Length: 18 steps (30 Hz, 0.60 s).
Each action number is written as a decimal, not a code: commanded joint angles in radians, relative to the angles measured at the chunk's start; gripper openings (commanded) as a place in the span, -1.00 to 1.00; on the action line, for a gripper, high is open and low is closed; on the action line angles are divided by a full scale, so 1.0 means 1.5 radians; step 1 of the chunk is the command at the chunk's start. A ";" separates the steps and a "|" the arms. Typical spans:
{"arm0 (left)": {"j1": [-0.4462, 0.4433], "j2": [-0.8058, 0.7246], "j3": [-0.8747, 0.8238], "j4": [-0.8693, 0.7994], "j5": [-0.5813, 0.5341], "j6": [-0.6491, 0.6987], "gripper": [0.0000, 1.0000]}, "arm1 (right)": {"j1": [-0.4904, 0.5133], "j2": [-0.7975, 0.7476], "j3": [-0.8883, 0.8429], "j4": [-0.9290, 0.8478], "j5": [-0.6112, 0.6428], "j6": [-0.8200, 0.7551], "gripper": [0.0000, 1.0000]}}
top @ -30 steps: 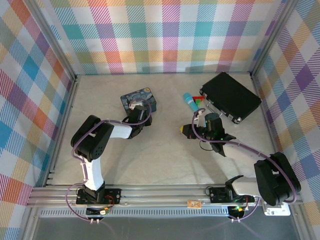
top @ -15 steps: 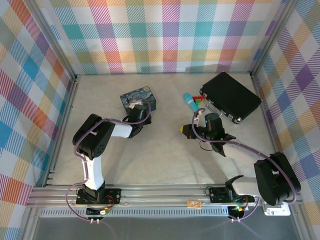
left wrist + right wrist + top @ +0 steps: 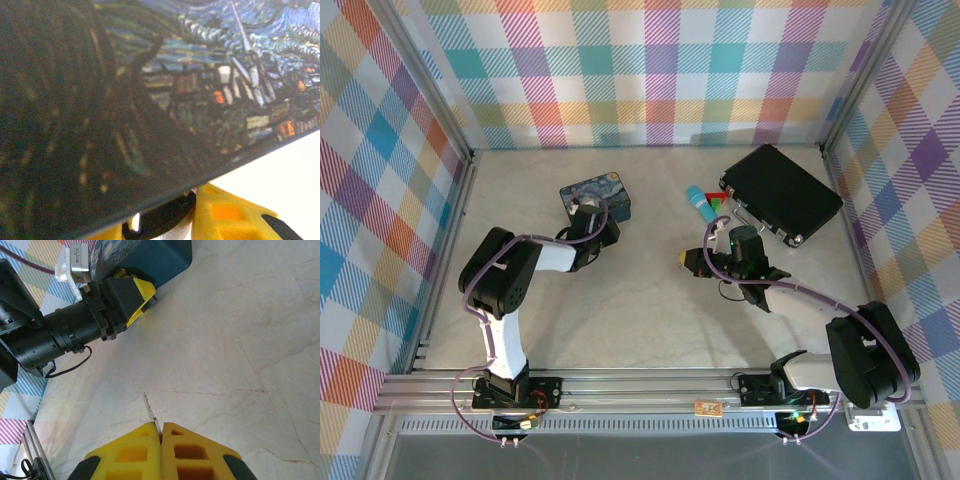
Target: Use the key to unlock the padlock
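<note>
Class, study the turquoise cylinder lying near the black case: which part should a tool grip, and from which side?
Grip the turquoise cylinder across its middle, coming down from above. It lies flat, long and narrow, so the fingers should close across its short width. A red-and-green item beside it, toward the black case, may crowd one finger.
</note>
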 commanded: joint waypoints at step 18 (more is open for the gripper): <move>0.017 -0.004 0.009 -0.031 0.048 -0.021 -0.79 | 0.002 -0.009 -0.008 0.024 0.003 0.007 -1.00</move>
